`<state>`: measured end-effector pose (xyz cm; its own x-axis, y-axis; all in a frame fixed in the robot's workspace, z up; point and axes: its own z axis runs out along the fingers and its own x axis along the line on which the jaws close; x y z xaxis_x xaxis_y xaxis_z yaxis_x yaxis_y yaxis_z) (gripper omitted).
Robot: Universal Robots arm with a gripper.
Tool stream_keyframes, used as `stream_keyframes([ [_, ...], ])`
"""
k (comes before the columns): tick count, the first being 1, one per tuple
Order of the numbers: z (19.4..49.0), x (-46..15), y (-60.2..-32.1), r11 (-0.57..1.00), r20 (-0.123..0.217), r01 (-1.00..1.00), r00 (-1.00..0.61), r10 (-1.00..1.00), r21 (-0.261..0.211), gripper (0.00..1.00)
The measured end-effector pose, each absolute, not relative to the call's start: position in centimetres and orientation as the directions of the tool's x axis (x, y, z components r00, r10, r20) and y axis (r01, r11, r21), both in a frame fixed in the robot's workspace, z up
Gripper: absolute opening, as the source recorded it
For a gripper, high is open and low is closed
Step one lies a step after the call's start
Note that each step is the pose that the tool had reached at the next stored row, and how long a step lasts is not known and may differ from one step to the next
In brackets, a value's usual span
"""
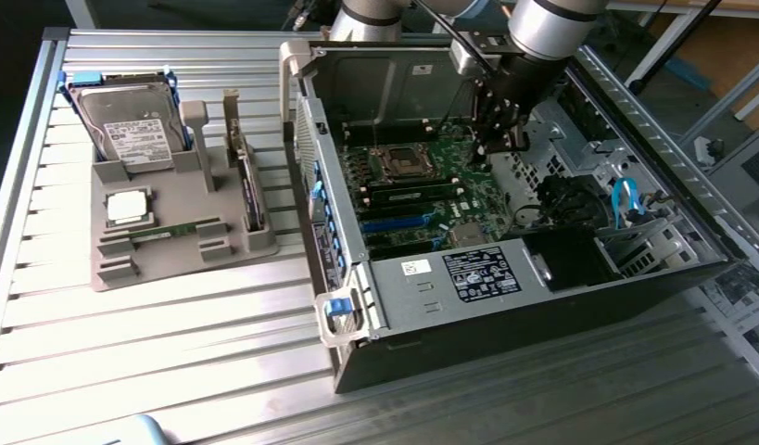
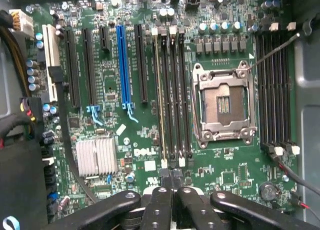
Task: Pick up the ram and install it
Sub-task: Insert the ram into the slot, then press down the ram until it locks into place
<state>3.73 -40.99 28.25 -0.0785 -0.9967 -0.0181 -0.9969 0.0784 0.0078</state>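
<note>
The ram [image 1: 169, 232], a thin green stick, lies flat in a groove of the grey holder [image 1: 120, 264] on the exterior view's left, outside the computer case. My gripper [image 1: 500, 141] hangs inside the open case [image 1: 527, 306] above the motherboard [image 1: 472, 199], far from the ram. In the wrist view its black fingertips [image 2: 161, 192] are pressed together, so the gripper [image 2: 172, 184] is shut with nothing between them. Just beyond the tips lie the long black memory slots [image 2: 176, 95] beside the empty processor socket [image 2: 222, 102]. A thin pale line runs along one slot; I cannot tell what it is.
In the holder also stand a hard drive [image 1: 132, 130] with a white label and a square silver processor chip [image 1: 127, 206]. A second bank of slots [image 2: 274, 90], a silver heatsink [image 2: 96, 156], cables [image 1: 624, 206] and the case walls crowd the gripper.
</note>
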Motion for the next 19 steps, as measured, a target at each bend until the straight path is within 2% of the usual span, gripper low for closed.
stream_keyframes([
  [19,27.75,4.0,-40.99,0.062,-0.018,-0.998,-0.062,-0.998,0.009,0.11],
])
